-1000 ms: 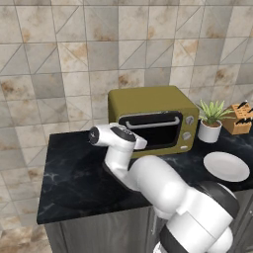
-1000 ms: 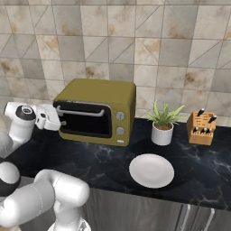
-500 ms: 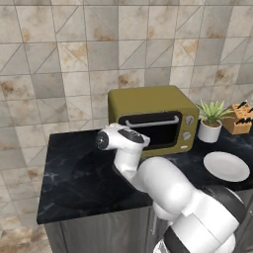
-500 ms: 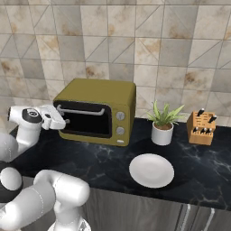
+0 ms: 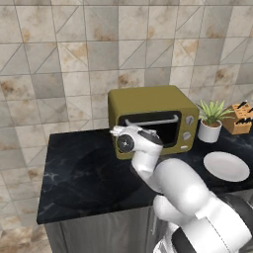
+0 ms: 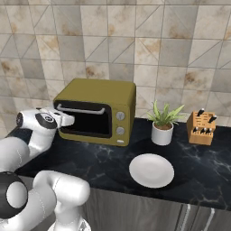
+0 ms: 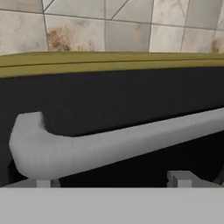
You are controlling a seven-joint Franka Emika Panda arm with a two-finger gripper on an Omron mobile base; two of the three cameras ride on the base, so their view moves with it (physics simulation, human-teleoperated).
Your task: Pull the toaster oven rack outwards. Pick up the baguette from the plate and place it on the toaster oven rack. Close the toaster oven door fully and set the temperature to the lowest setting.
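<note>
Black marble surface [image 6: 198, 167] under tiled wall: task at its last stage.
Toaster oven [image 6: 97, 110] stood with its door [image 5: 150, 129] shut, the rack unseen behind it; the plate [image 6: 151, 170] lay bare, no baguette visible. Fingers [image 7: 111, 177], spread wide and empty, faced the door's silver handle [image 7: 109, 146]; only the temperature setting remained.

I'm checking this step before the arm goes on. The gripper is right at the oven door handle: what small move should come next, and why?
Probably ease the gripper back off the silver handle, then toward the temperature knob. The toaster oven door looks shut, the handle fills the hand view just ahead of the tips, and nothing is held. The plate lies bare, with no baguette on it.
</note>
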